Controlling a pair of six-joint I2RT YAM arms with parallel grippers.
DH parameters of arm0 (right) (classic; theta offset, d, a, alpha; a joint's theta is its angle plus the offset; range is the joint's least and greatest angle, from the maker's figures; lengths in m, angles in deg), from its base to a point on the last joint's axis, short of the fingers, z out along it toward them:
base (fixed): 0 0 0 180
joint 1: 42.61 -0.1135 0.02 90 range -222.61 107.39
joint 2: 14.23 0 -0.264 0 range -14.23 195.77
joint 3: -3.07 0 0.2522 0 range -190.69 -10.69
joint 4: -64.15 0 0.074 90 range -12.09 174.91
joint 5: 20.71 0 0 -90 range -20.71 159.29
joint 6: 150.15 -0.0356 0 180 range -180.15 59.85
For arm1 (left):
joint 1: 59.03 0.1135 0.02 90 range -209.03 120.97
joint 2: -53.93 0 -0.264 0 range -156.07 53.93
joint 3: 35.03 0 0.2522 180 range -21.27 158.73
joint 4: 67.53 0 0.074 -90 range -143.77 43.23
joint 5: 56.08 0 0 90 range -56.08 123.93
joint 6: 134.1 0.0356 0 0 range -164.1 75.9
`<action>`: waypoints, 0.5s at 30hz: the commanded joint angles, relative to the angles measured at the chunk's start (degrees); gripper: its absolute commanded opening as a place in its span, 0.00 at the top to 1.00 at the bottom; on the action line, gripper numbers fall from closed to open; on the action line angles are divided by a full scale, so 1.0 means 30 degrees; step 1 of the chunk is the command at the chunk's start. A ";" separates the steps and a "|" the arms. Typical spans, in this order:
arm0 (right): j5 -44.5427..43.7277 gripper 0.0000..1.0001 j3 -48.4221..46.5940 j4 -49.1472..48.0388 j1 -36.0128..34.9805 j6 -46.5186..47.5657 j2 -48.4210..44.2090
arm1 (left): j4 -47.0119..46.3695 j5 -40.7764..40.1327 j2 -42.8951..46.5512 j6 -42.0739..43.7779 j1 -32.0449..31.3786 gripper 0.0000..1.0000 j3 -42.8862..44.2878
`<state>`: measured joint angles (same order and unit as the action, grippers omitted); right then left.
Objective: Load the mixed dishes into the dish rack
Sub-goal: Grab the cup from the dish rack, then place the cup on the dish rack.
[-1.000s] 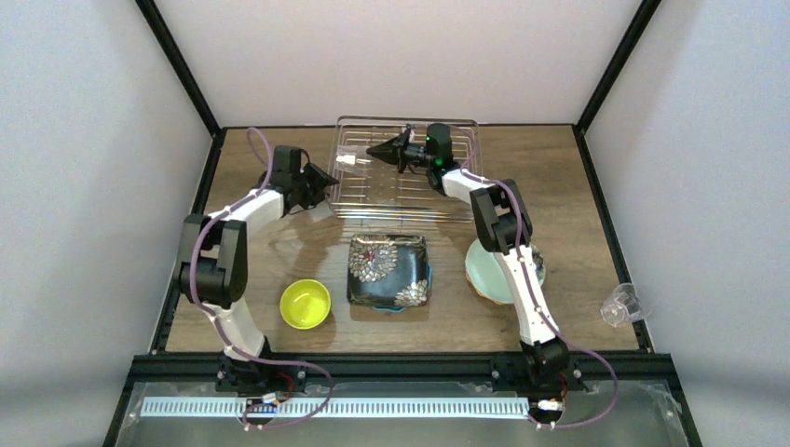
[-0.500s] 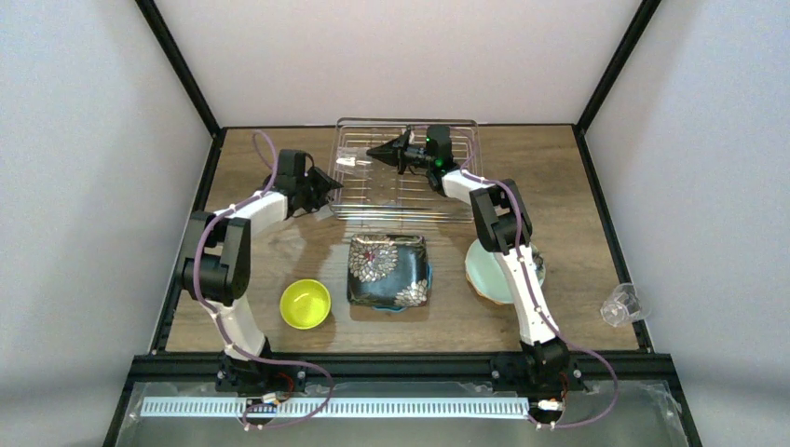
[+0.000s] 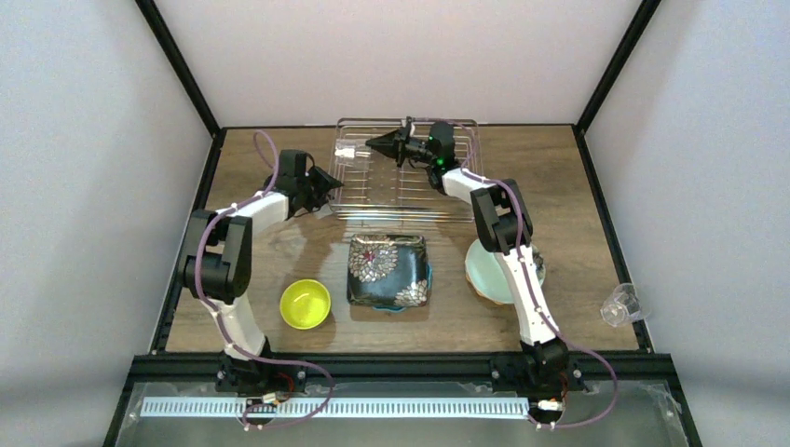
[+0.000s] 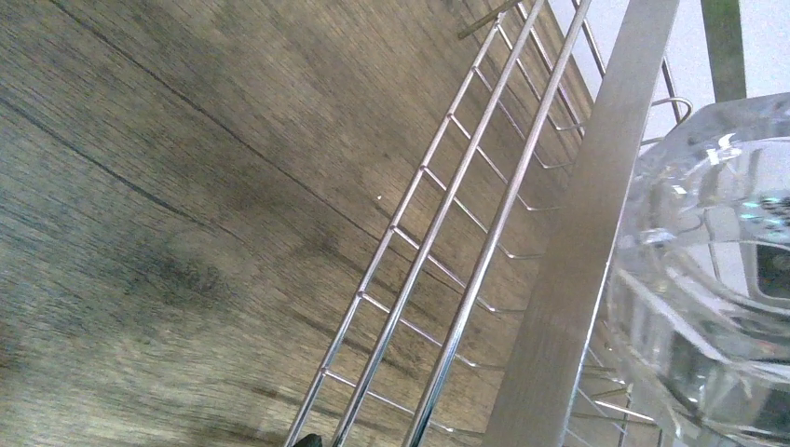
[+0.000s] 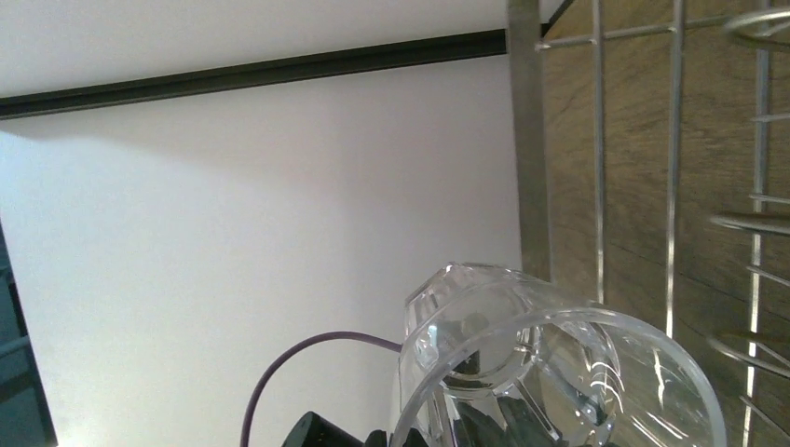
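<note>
Top external view showed the right gripper [image 3: 374,142], pinching a glass [image 3: 348,150] by its wall, with the glass still at the far left corner of the rack [image 3: 410,193], while the left gripper [image 3: 328,179], jaws spread, had edged beside the rack.

Your right arm [image 3: 524,284] hides much of the mint plate [image 3: 484,270] right of the middle of the worktop [image 3: 568,205]. In your right wrist view the glass [image 5: 559,372] runs off the bottom edge, blurring the fingers [image 3: 384,145] behind it; the left wrist view cuts it at the right edge.
</note>
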<state>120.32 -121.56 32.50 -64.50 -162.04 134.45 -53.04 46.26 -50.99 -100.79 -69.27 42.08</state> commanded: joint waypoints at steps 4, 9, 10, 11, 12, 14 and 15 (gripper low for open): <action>-0.0185 0.99 -0.2010 -0.0377 0.0068 -0.0095 0.0081 | 0.1404 -0.0334 -0.1142 -0.0118 -0.0014 0.00 -0.0484; -0.0300 0.99 -0.4478 0.0999 0.0058 0.0044 0.1394 | 0.1451 -0.0275 -0.1178 -0.0177 -0.0014 0.00 -0.0373; -0.0282 0.99 -0.4935 0.1273 0.0060 0.0074 0.1611 | 0.1447 -0.0275 -0.1178 -0.0199 -0.0007 0.00 -0.0338; -0.0313 0.99 -0.5414 0.1527 0.0064 0.0107 0.1883 | 0.1476 -0.0275 -0.1170 -0.0205 -0.0013 0.00 -0.0319; -0.0326 0.99 -0.5825 0.1793 0.0061 0.0118 0.2126 | 0.1469 -0.0275 -0.1155 -0.0206 -0.0014 0.00 -0.0317; -0.0349 0.99 -0.6411 0.2134 0.0060 0.0139 0.2505 | 0.1513 -0.0274 -0.1148 -0.0206 -0.0011 0.00 -0.0281; -0.0354 0.99 -0.6522 0.2286 0.0060 0.0174 0.2607 | 0.1506 -0.0260 -0.1148 -0.0206 -0.0014 0.00 -0.0239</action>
<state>119.79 -137.84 36.59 -64.44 -162.15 138.63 -53.87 46.26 -51.38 -100.79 -69.27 42.10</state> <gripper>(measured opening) 0.047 0.996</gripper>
